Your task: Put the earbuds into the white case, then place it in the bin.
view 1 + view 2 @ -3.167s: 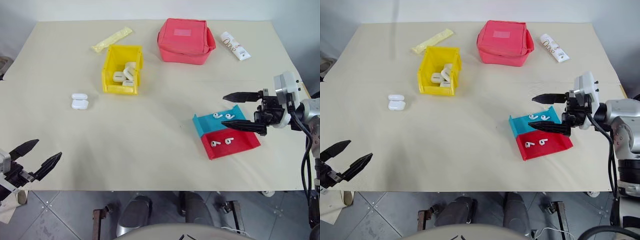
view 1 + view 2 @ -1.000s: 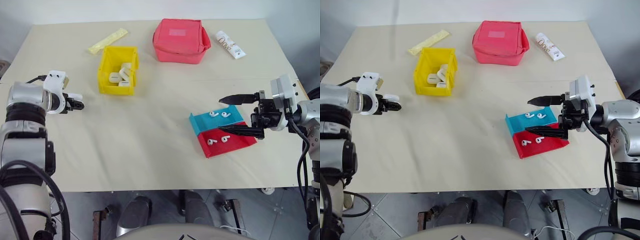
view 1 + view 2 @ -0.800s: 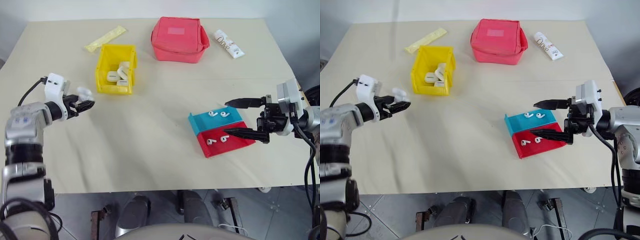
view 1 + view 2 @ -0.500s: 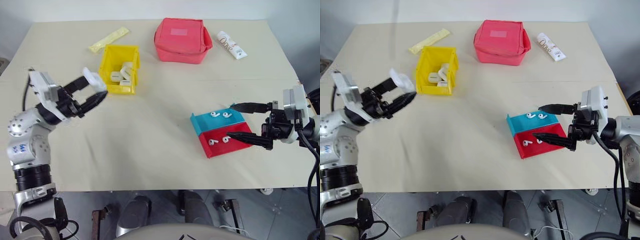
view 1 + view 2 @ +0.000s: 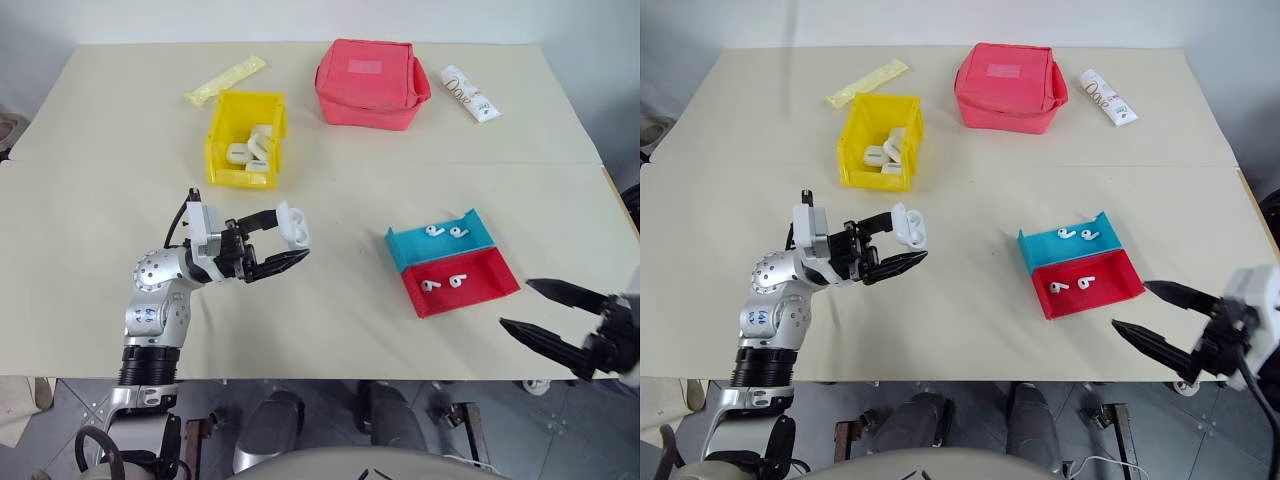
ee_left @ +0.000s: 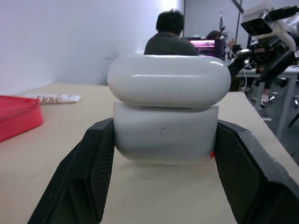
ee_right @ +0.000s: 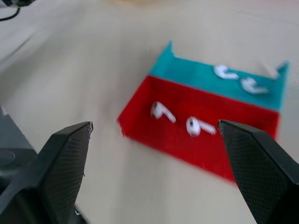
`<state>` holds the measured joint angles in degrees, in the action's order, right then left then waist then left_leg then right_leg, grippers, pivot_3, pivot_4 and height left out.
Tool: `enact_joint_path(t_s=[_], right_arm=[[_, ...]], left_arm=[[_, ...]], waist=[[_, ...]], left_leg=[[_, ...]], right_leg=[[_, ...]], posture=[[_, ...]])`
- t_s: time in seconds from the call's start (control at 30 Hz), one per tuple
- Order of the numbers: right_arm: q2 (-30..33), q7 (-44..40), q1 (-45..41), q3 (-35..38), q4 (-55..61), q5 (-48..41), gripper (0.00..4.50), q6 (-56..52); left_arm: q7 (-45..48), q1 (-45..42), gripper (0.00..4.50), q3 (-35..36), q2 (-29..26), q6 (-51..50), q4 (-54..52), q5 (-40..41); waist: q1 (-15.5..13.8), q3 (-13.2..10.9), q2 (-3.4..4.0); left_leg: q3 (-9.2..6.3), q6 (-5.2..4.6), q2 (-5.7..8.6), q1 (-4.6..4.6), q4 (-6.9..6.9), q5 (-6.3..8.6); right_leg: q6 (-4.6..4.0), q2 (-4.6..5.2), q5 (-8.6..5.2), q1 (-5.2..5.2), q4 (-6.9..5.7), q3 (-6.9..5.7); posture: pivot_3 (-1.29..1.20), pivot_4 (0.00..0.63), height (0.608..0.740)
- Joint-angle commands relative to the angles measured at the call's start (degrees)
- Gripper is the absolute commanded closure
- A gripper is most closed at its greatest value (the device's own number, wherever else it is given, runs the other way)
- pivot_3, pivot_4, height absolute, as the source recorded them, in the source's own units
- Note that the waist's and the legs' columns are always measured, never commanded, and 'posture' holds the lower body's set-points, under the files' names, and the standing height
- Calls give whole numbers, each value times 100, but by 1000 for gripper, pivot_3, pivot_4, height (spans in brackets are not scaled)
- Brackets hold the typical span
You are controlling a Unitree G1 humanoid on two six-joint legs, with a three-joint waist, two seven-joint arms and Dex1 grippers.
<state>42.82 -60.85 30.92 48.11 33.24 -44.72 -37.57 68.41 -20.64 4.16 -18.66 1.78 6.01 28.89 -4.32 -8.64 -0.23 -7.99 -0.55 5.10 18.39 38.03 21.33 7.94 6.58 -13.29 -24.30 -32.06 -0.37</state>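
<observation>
White case point(image 5: 293, 224) sits clenched in my left gripper point(image 5: 283, 243), held above the tabletop point(image 5: 120, 120) middle, lid up. Earbuds point(image 5: 436, 282) lie to its right in the tray point(image 5: 470, 292) toward the right edge; my right gripper point(image 5: 553, 314), released and empty, hangs nearer them, off the front-right corner.

The right gripper point(image 7: 154, 154) hangs with its two black fingers point(image 7: 60, 163) spread wide apart, nothing between them. Beyond them, on the pale desk point(image 7: 84, 60), lies a shallow tray: a red half point(image 7: 196, 140) nearer the gripper and a teal half point(image 7: 205, 77) behind it. Two earbuds point(image 7: 161, 111) lie in the red half, two more in the teal.
</observation>
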Motion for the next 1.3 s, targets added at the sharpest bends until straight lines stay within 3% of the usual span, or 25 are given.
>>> enact_joint_path(t_s=[0.03,0.17,0.37,0.5,0.63,0.77,0.9,1.13,1.23,1.3], right_arm=[[-184,116,441,579,364,-175,0,-7],[-62,468,663,602,717,-331,0,-321],[1180,840,167,239,1082,-544,0,-1130],[2327,981,-876,-685,666,-453,0,-1486],[2917,866,-1551,-1476,347,-207,0,-1503],[3514,579,-2715,-3172,-344,631,0,-914],[3563,144,-3708,-4398,-848,1418,895,-324],[3245,-592,-5036,-5888,-1774,2910,895,728],[3004,-904,-5510,-6326,-2220,3509,1463,1302],[2838,-1070,-5774,-6547,-2493,3846,1463,1633]], left_arm=[[109,-153,1718,-121,165,308,120,29],[227,-179,1718,-295,319,567,232,-48],[77,76,1718,-572,518,789,-21,-158],[-67,304,1718,-733,688,888,-170,-204],[-167,484,1718,-853,745,951,-325,-253],[-397,684,1718,-956,856,972,-523,-270],[-613,882,1718,-1089,898,966,-771,-316],[-790,1000,1718,-1213,887,1027,-871,-355],[-815,1055,1718,-1256,872,1041,-912,-350],[-820,1079,1718,-1266,852,1045,-925,-348]], waist=[[-15,0,0],[-6,1,-1],[-1,1,-1],[0,0,-2],[-62,-2,-6],[-17,-2,-4],[2,-1,-3],[28,-1,3],[38,-2,3],[42,-1,7]], left_leg=[[4,-5,0,-4,1,4],[38,-21,2,-11,1,16],[67,-28,0,-15,2,21],[77,-31,-1,-15,5,21],[67,-30,-4,-4,4,20],[82,-37,4,-3,10,20],[84,-37,2,-5,7,21],[88,-31,-1,-2,7,19],[86,-31,-1,-1,6,19],[87,-31,1,-1,6,19]], right_leg=[[1,-1,1,3,0,4],[14,-2,8,3,5,35],[21,-5,12,-1,13,57],[25,-4,16,-1,17,62],[24,-5,15,-9,24,48],[31,1,21,-8,33,57],[33,-1,23,-8,37,59],[31,-5,22,-18,29,59],[30,-6,22,-20,29,60],[30,-4,22,-21,29,60]], posture=[[0,150,740],[0,150,740],[0,150,740],[0,150,740],[0,150,740],[0,150,740],[0,150,740],[0,150,740],[0,150,740],[0,150,740]])
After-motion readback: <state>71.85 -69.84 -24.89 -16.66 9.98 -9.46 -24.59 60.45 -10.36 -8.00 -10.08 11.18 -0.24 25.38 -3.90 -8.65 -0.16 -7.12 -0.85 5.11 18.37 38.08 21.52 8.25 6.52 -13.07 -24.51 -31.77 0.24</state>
